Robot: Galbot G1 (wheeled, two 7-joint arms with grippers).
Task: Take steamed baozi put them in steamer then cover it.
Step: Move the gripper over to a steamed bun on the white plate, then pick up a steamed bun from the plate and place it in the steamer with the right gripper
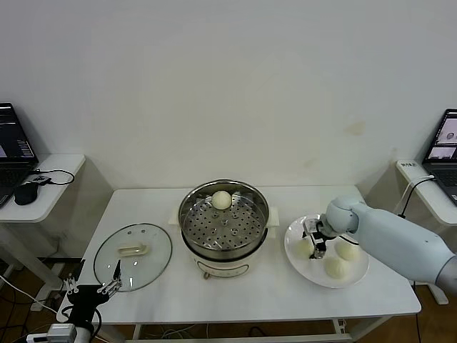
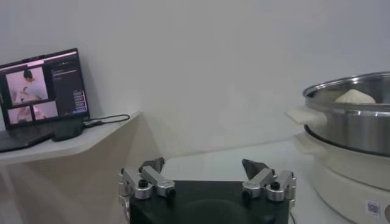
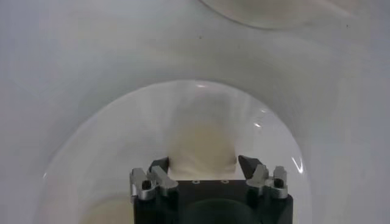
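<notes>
Head view, item by item. Steamer [image 1: 223, 229]: standing at the middle of the white worktop [image 1: 235, 300], uncovered, its perforated tray showing. One baozi in the steamer [image 1: 222, 200]: lying on the tray against the far wall of the pot. Cover [image 1: 133, 256]: lying flat on the worktop to the robot's left of the steamer, handle up, apart from the pot. White plate [image 1: 326, 280]: sitting on the worktop to the robot's right of the steamer, carrying three more buns. Right end effector [image 1: 314, 241]: reaching down over the plate's left part, its fingers standing on either side of the baozi at the fingers [image 1: 305, 247]; in the right wrist view the same bun [image 3: 202, 149] is sitting between the two fingertips, the jaws still open and just starting to close on it while it is resting on the plate [image 3: 91, 146]. Two remaining baozi [image 1: 348, 248] [image 1: 335, 266]: lying on the plate's right and near parts, close together. Left end effector [image 1: 91, 287]: held raised at the near left corner of the worktop, just beside the cover's near rim, fingers spread wide and holding nothing; the left wrist view is showing it [image 2: 207, 178] released, with the steamer's side [image 2: 347, 131] beyond. Laptops are standing on the side tables at both edges.
</notes>
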